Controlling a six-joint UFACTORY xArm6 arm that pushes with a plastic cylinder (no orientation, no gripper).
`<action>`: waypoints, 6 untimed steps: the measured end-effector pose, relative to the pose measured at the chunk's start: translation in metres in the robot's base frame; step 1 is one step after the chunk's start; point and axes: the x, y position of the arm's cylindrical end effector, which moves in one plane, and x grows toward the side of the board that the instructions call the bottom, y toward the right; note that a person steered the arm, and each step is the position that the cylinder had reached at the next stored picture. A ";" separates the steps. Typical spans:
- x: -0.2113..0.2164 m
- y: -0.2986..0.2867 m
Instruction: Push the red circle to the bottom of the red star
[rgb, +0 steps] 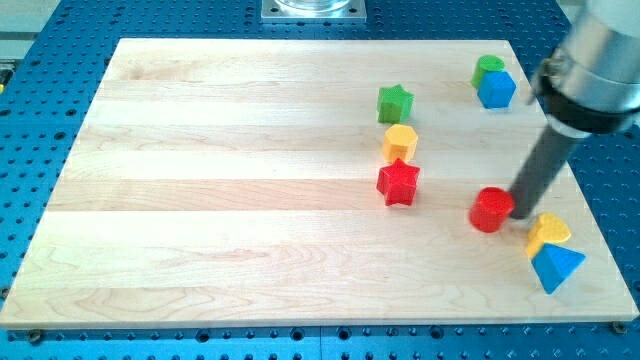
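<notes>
The red circle (490, 209) lies on the wooden board at the view's right, lower than and to the right of the red star (398, 183). My tip (519, 213) is right beside the red circle, on its right side and about touching it. The dark rod rises from the tip up to the view's right. The red star sits near the board's middle right, directly below a yellow hexagon (400, 142).
A green star (395, 102) lies above the yellow hexagon. A green block (488, 68) and a blue block (496, 90) sit at the top right. A yellow block (548, 232) and a blue triangle (556, 266) lie just right of my tip, near the board's right edge (600, 225).
</notes>
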 end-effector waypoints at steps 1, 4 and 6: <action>0.007 -0.037; 0.029 -0.050; 0.027 -0.065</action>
